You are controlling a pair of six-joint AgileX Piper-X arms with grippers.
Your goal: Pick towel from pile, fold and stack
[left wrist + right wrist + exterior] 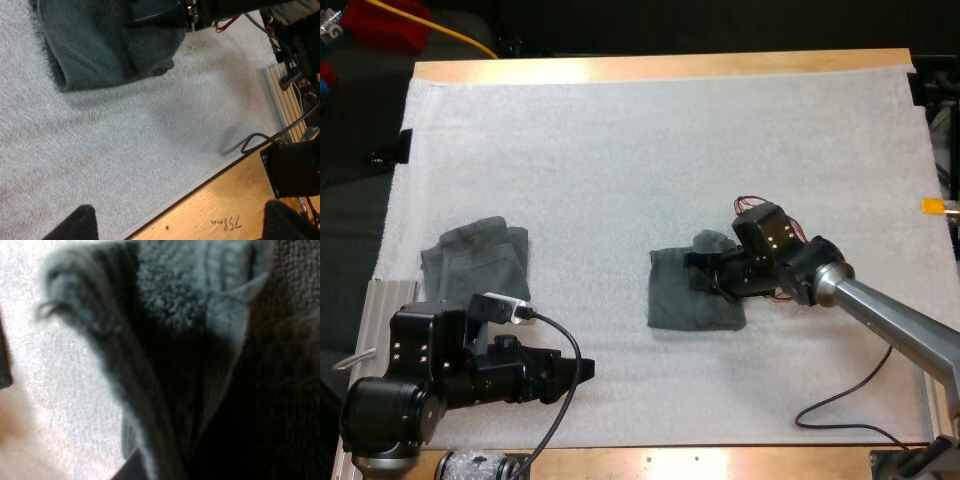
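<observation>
The one thing I can read is a short handwritten mark in dark ink on the bare wood of the bench, just beyond the edge of the white mat. It looks like upside-down writing, roughly "758mm".

A robotics lab bench: wooden table, white mat (coarse-textured), left arm and right arm.

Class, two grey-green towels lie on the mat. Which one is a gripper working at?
The towel near the middle of the mat: the right gripper sits at its bunched-up edge. The other towel lies untouched at the mat's left side.
</observation>
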